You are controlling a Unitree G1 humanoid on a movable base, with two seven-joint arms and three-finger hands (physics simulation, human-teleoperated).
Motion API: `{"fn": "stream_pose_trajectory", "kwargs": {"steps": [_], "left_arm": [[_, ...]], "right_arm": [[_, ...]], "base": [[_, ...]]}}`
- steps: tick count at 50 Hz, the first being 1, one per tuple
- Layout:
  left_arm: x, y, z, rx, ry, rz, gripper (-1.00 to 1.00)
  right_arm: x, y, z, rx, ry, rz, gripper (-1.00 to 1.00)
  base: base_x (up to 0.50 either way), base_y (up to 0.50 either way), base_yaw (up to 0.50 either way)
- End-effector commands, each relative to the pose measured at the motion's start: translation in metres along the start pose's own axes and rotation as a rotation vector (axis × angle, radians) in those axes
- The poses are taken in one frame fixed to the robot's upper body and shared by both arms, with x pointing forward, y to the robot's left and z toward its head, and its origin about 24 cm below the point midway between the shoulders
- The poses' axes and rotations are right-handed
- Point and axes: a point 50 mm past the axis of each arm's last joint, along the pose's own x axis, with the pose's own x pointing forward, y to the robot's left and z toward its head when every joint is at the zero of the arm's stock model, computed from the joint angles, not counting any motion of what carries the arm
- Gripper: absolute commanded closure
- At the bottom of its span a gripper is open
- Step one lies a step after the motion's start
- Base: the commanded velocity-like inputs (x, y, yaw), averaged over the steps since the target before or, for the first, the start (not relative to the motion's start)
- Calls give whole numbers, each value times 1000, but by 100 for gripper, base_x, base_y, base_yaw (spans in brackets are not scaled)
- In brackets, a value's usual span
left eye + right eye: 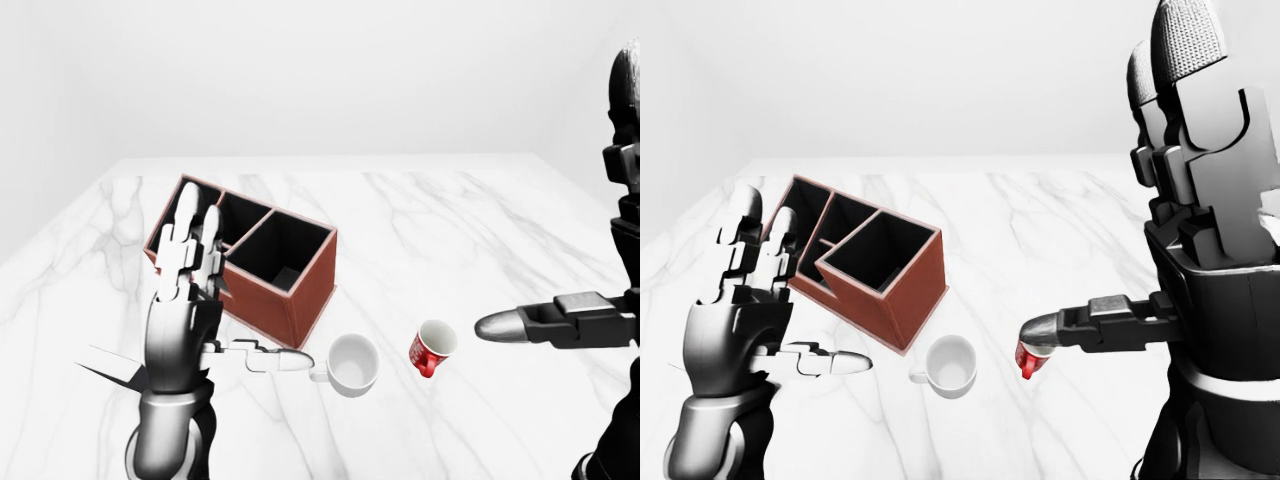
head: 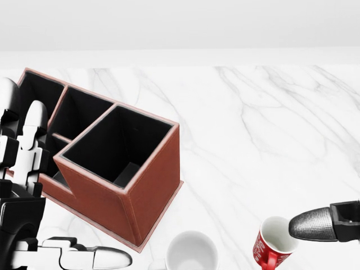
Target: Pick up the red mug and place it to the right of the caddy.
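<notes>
The red mug [image 2: 274, 243] stands on the white marble table [image 2: 253, 124] near the bottom right of the head view, white inside, handle toward the bottom edge. The reddish-brown caddy [image 2: 143, 191] with black compartments sits to its left. My right hand [image 1: 1105, 180] is open, fingers upright; its thumb [image 2: 315, 224] hovers just right of the mug's rim and holds nothing. In the right-eye view the thumb hides the mug's top. My left hand [image 1: 240, 290] is open and empty, left of the caddy, thumb pointing right.
A white mug [image 2: 191, 252] stands between the caddy and the red mug, close below the caddy's near corner. Bare marble stretches to the right of the caddy. The table's far edge [image 1: 330, 158] meets a plain pale wall.
</notes>
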Motion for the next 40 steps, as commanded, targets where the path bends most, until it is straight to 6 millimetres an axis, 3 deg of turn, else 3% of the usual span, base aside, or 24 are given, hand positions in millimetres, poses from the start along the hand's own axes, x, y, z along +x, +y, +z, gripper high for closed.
{"fn": "stream_pose_trajectory", "kwargs": {"steps": [1, 17, 32, 40], "left_arm": [[0, 1, 2, 1, -7, 2, -100], [0, 1, 1, 1, -3, 3, -100], [0, 2, -1, 1, 2, 8, -100], [0, 2, -3, 0, 12, 8, -100]], "right_arm": [[3, 6, -19, -63, 96, 65, -100], [-14, 14, -44, -49, 272, 132, -100], [-40, 29, -91, 14, 533, 223, -100], [-49, 34, -99, 35, 592, 256, -100]], "base": [[0, 0, 0], [0, 0, 0], [0, 0, 0], [0, 0, 0]]}}
